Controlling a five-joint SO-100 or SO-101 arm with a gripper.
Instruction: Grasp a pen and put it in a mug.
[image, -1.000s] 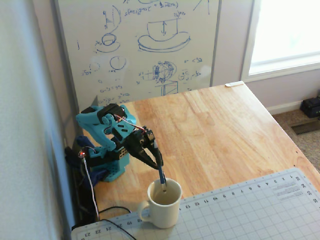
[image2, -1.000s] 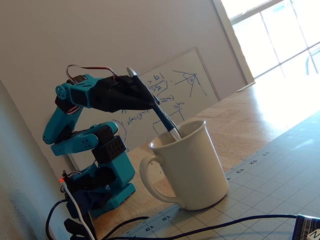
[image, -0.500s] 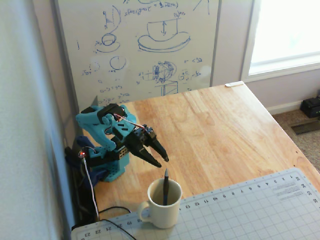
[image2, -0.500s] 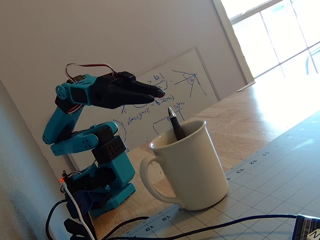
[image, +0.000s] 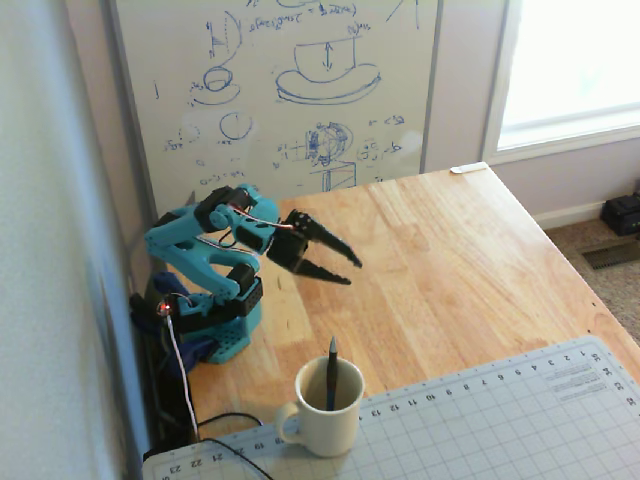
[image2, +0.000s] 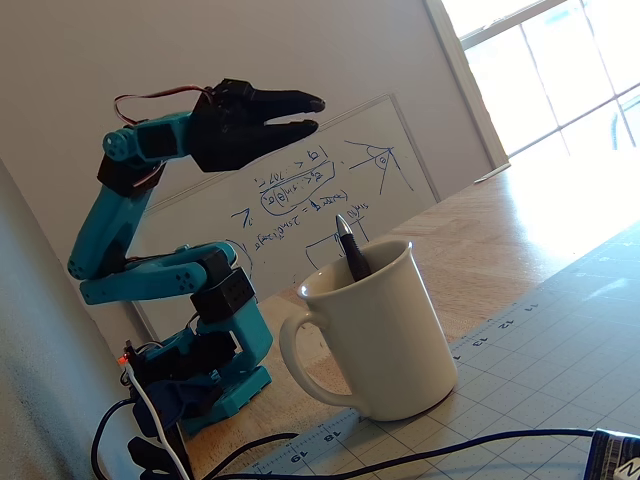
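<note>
Pen (image: 331, 372) stands in mug (image: 330, 418), leaning on rim, tip poking above. Mug sits at edge of cutting mat (image: 480, 420) on counter (image: 450, 250), handle toward my base in both fixed views. My hand (image: 350, 270) parted moderately, holding nothing, raised, well apart from mug. Judgement: placing done, task looks complete. Next move: fold arm to rest, keep clear of mug, no bump.

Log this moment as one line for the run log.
pen: standing in mug | gripper: open, empty, raised away from mug | mug: on cutting mat edge | task: looks done
</note>
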